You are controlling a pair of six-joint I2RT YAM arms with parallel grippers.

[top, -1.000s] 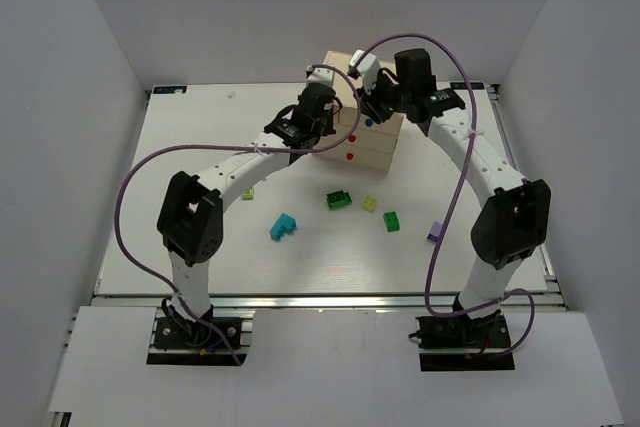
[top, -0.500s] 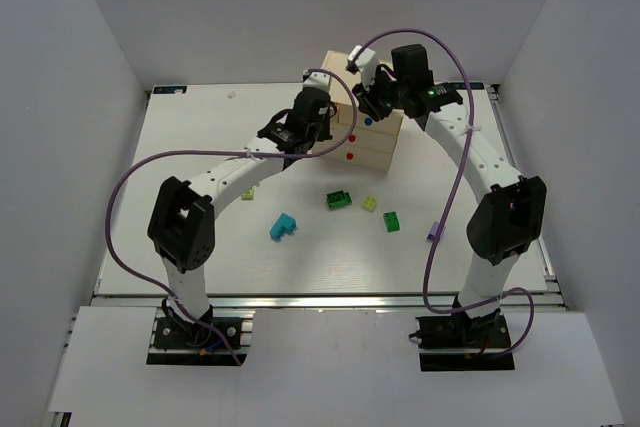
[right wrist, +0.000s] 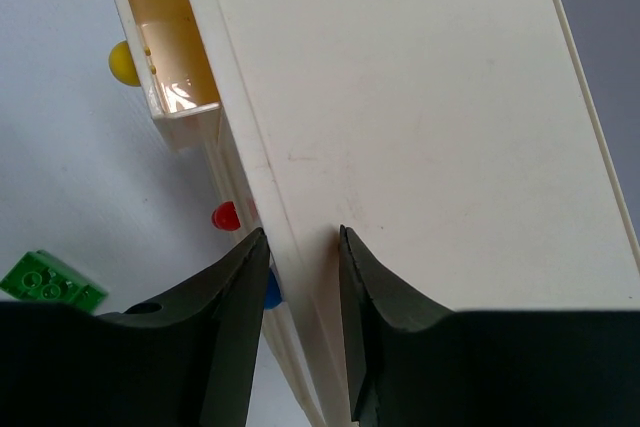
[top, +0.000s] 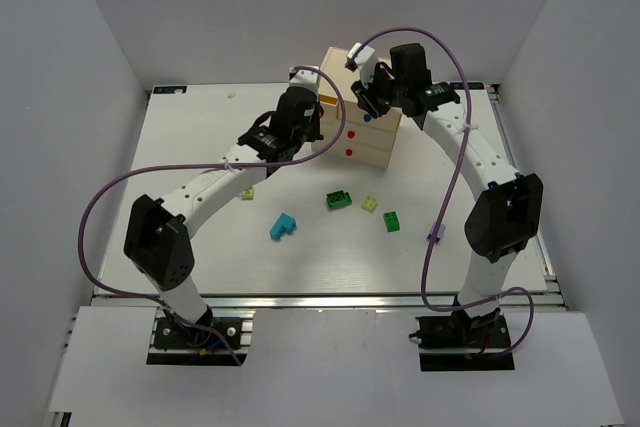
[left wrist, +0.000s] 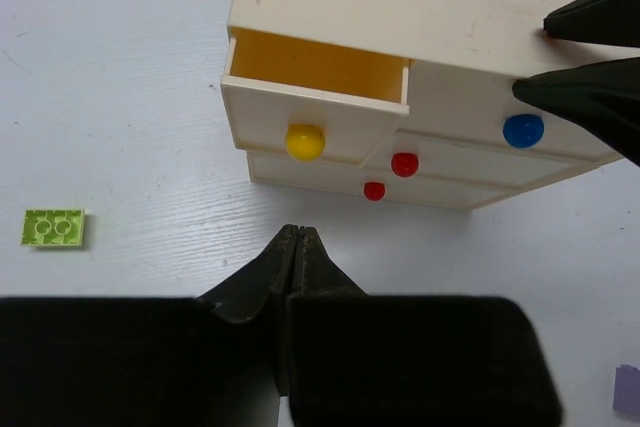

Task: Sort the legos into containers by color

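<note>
The cream chest point(top: 365, 142) stands at the back of the table, and its yellow-knobbed drawer point(left wrist: 318, 67) is pulled out and looks empty. My left gripper point(left wrist: 293, 232) hangs shut and empty a short way in front of the yellow knob point(left wrist: 305, 141). My right gripper point(right wrist: 300, 237) clamps the chest's top front edge, one finger on the lid and the other by the blue knob point(left wrist: 523, 130). Legos lie loose on the table: lime-yellow point(top: 247, 193), cyan point(top: 283, 227), dark green point(top: 339, 199), a second lime-yellow point(top: 369, 204), green point(top: 392, 221) and purple point(top: 434, 234).
Two red knobs point(left wrist: 404, 164) point(left wrist: 374, 191) mark the lower drawers, which are closed. White walls enclose the table on three sides. Purple cables loop over both arms above the table.
My left arm has drawn back to the left, away from the chest, and its jaws have closed. The right gripper has stayed on the chest's top edge.
</note>
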